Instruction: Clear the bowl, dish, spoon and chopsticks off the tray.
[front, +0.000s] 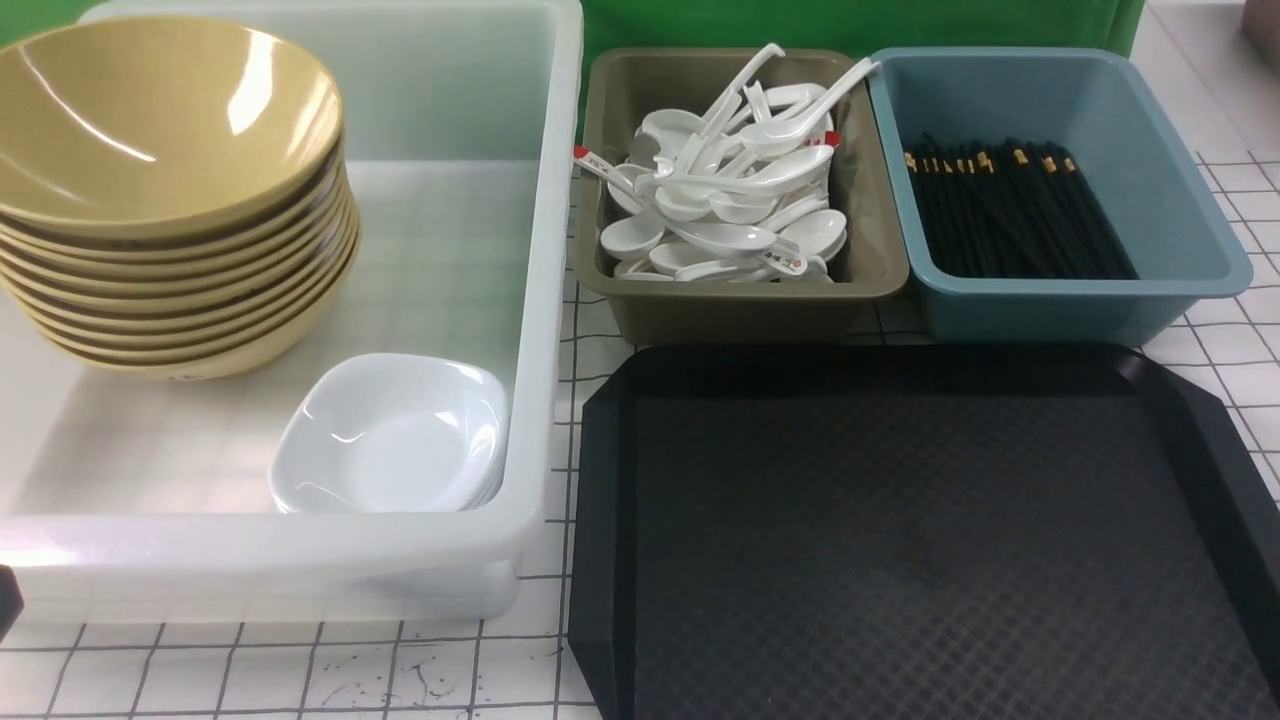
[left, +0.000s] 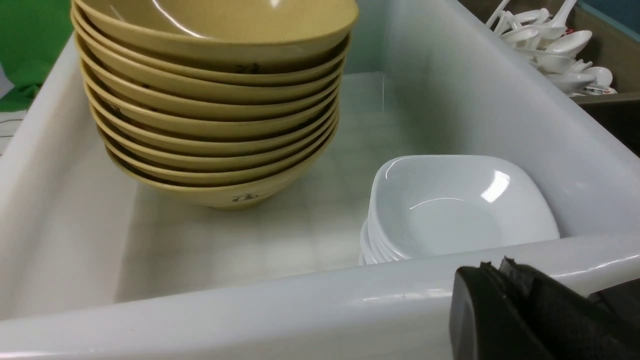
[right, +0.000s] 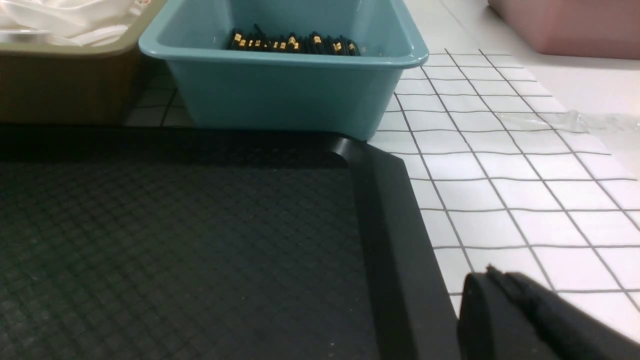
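The black tray (front: 900, 520) (right: 175, 240) lies bare at the front right. Tan bowls sit stacked with the top bowl (front: 150, 110) (left: 215, 20) uppermost in the white tub (front: 545, 300). A white dish (front: 400, 440) (left: 460, 205) tops a small stack in the tub's near corner. White spoons (front: 730, 190) fill the olive bin, and black chopsticks (front: 1010, 210) (right: 292, 43) lie in the blue bin. My left gripper (left: 495, 265) is shut and empty, just outside the tub's near wall. My right gripper (right: 492, 272) is shut and empty, beside the tray's right rim.
The olive bin (front: 740, 310) and the blue bin (front: 1060, 300) stand side by side right behind the tray. The tub's near wall (left: 300, 295) rises in front of the left gripper. A pink container (right: 565, 25) sits far right on the gridded white table (front: 300, 670).
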